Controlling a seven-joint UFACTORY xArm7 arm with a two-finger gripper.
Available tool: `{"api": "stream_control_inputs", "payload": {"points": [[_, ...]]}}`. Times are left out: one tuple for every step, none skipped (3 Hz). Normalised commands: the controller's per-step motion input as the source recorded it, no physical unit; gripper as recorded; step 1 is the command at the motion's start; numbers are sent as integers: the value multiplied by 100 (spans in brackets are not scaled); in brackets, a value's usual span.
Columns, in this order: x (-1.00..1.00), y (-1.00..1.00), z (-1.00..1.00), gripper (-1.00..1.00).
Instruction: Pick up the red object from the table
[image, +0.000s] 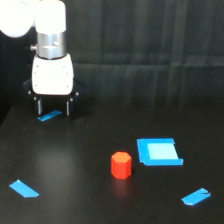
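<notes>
Nothing accomplished yet, by the look of it. Red object (121, 165) standing upright on the table (75, 165), low in the exterior view, toward five o'clock from the picture's centre, untouched. Just beside it at two o'clock, a blue square piece (159, 152), apparently close but not in contact, though hard to say for certain at this resolution. Jaws (53, 108) far off at ten o'clock from the red object, well apart from it, hanging low near the table at the upper part of the exterior view's left. Parted moderately, two dark fingers (39, 107) pointing down with a gap between, nothing held. A small blue strip (49, 116) lying right below that gap, seemingly on the table rather than gripped. Two more blue strips scattered: one (23, 188) at eight o'clock near the exterior view's left edge, one (195, 197) at four o'clock near the right edge.

Still to do, judging from this: travel across toward five o'clock, line up over the red object, descend around it, close, lift. In short, the whole pick.

No brand, label or readable writing anywhere; white arm housing plain, blocks unmarked, dark backdrop blank.
</notes>
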Motion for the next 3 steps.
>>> {"api": "stream_control_inputs", "payload": {"points": [[83,-71,-4,100],[96,-73,-12,100],[88,-64,-18,100]]}}
